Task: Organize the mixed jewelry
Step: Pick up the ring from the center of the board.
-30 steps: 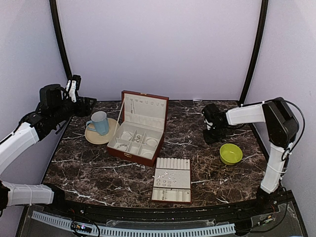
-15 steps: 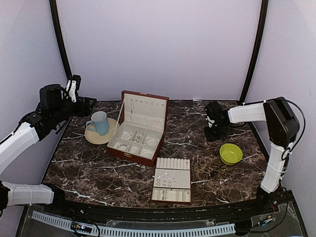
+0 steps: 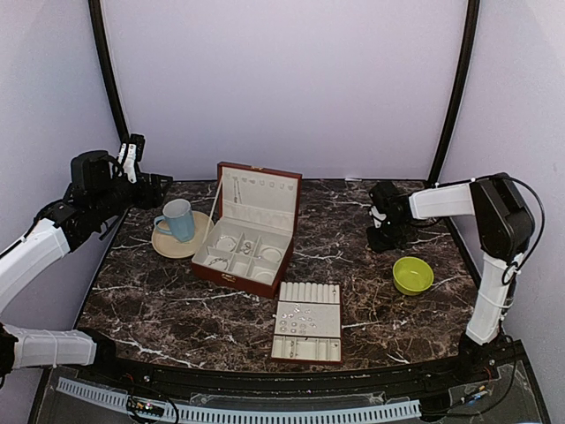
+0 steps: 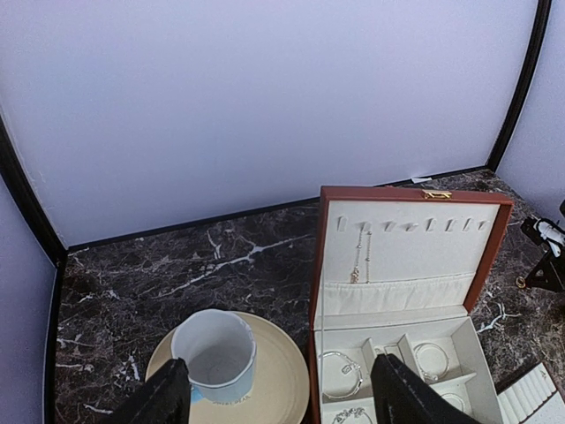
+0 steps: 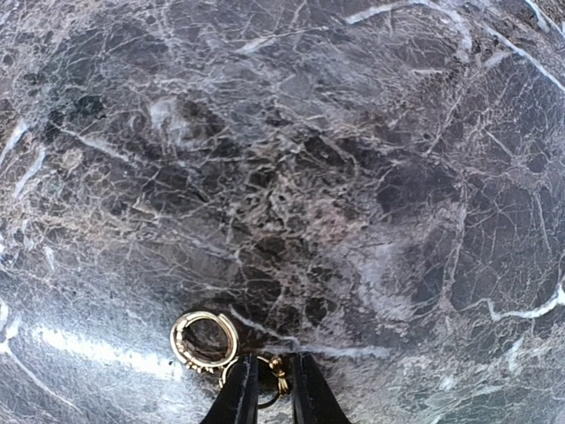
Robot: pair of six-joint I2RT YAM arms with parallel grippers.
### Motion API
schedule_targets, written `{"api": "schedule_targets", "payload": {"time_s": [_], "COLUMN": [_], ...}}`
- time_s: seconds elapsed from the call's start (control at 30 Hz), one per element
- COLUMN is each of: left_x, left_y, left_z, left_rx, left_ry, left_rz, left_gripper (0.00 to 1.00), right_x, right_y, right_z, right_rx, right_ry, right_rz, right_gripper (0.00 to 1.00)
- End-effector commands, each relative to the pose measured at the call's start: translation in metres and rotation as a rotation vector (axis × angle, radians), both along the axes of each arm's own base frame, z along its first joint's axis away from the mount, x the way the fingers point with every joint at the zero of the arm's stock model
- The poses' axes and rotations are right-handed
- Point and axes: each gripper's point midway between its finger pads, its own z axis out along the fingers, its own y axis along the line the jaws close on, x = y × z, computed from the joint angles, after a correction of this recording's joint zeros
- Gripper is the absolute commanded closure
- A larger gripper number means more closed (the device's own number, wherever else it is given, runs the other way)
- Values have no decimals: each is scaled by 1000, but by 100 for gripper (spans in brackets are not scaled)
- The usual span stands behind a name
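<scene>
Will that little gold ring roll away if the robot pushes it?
The gold hoop lies flat, so it would probably slide, not roll. It looks thin and light, so a nudge may skid it across the glossy table.

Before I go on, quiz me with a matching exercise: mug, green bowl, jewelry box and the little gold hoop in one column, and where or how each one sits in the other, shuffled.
Things:
1. mug
2. green bowl
3. jewelry box
4. gold hoop

Places or states:
A. lid standing open
B. lying flat beside the fingertips of the right hand
C. standing on the tan saucer
D. empty, to the right of the ring tray

Pairs: 1-C, 2-D, 3-A, 4-B
</scene>
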Motion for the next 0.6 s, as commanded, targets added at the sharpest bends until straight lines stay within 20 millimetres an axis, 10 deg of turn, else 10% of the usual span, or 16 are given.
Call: {"api": "schedule_targets", "payload": {"time_s": [0.0,0.57], "left_x": [0,0], "left_y": [2,-3], "left_z": [-2,0], "left_rx": [11,-7], "left_ry": [-10,-16], "left_rz": [2,-20], "left_gripper": [27,32], "right_x": [6,-5], "right_y": [5,-1], "right_z": [-2,23], "right_rx": [20,62], "right_ry": [-5,-79], "right_rz": [18,-22], "right_gripper": [88,100]}}
